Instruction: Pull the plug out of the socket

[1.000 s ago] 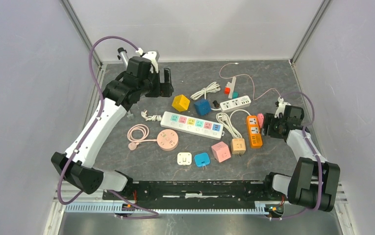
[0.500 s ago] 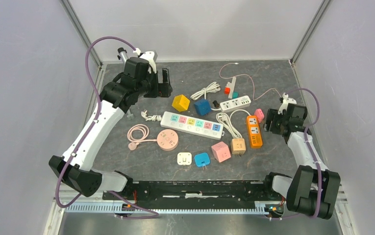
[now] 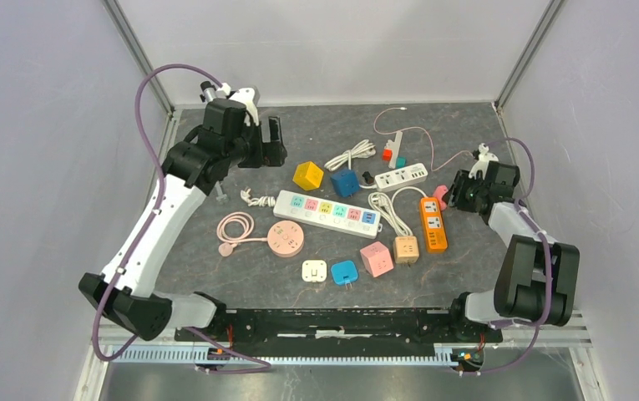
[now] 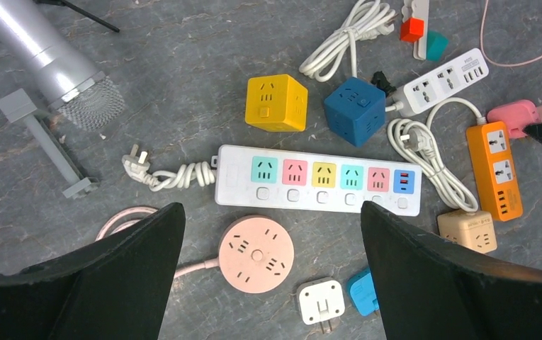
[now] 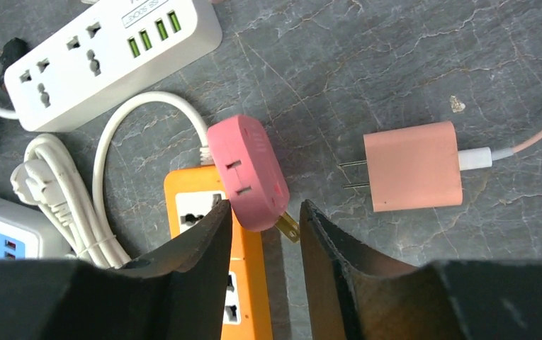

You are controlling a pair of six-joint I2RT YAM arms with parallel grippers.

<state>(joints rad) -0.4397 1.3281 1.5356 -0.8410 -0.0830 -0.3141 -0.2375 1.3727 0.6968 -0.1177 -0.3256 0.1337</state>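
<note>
Right gripper point(image 5: 264, 210) jaws narrow, either side of pink plug point(image 5: 248, 173) at orange strip point(image 5: 190, 202) end; firm contact not confirmable. Plug judged light, rigid, smooth: pinch flat sides, clear of prongs point(image 5: 289, 227).

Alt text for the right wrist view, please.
The right claw straddles the lower end of a pink adapter lying tilted at the end of an orange power strip, one brass prong showing; whether it grips cannot be told. Nearby on the grey table lie a pink charger with cable, a white power strip and a coiled white cord.
</note>
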